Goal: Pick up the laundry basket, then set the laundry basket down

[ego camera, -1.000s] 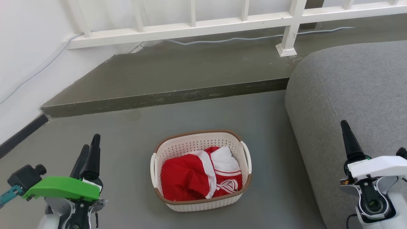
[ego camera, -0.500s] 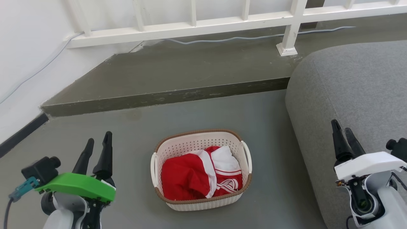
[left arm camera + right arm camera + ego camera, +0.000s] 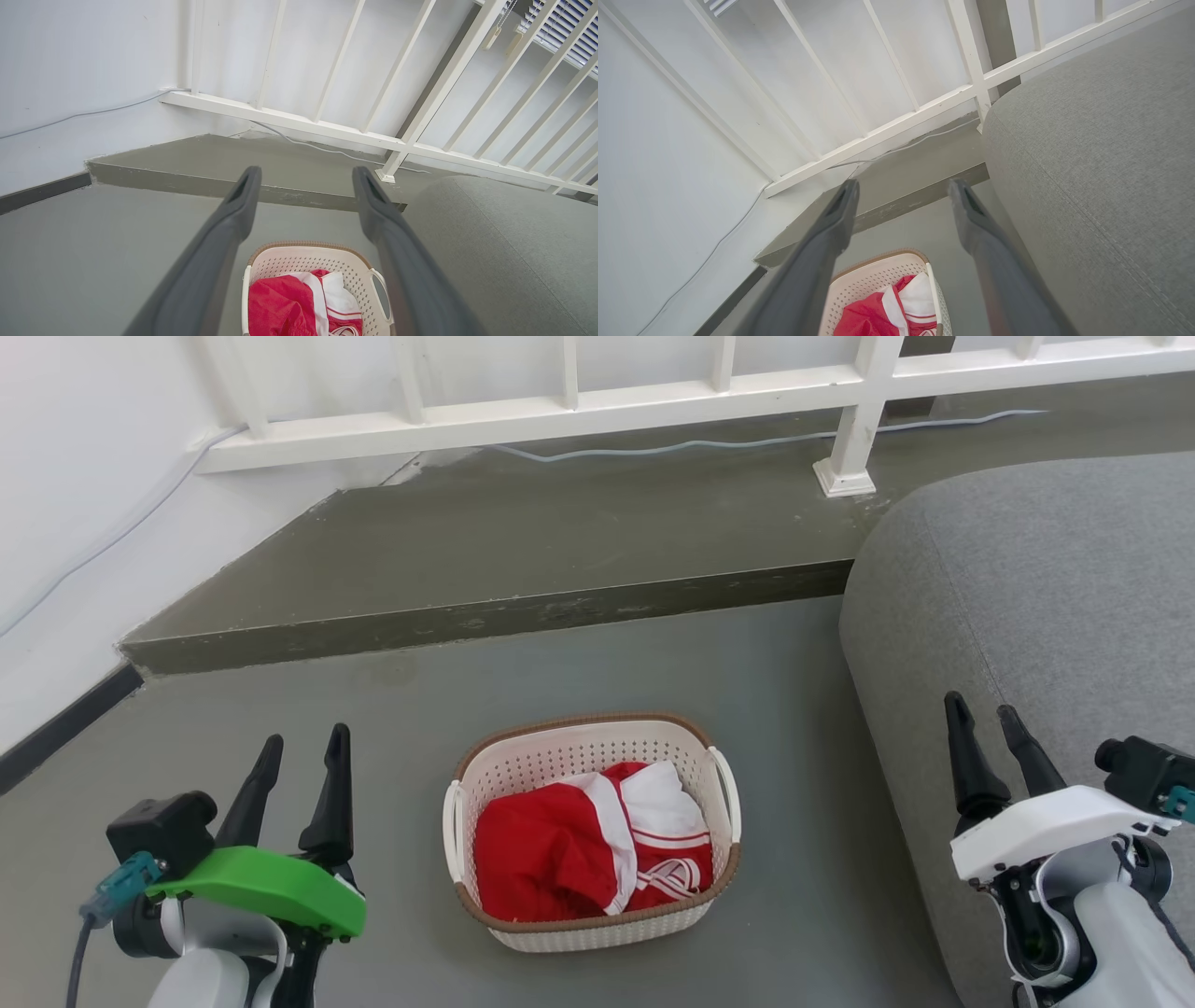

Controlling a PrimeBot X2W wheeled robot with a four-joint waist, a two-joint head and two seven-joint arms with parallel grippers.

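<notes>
cream-white oval perforated plastic laundry basket (image 3: pixel 597 933) on grey floor (image 3: pixel 794 709), red-white cloth (image 3: pixel 541 859) inside | left gripper (image 3: pixel 305 739): jaws apart, empty | right gripper (image 3: pixel 979 705): jaws apart, empty

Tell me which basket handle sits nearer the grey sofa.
The right handle of the laundry basket, on the side of the sofa and right gripper; the left handle faces the left gripper.

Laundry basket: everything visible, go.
The laundry basket is a small oval tub of cream plastic with perforated walls, a brown woven-look rim and two white side handles. It sits upright on the grey floor, apart from the sofa. A red-and-white garment lies crumpled inside. Left hand and right hand, both open, flank it without contact.
</notes>
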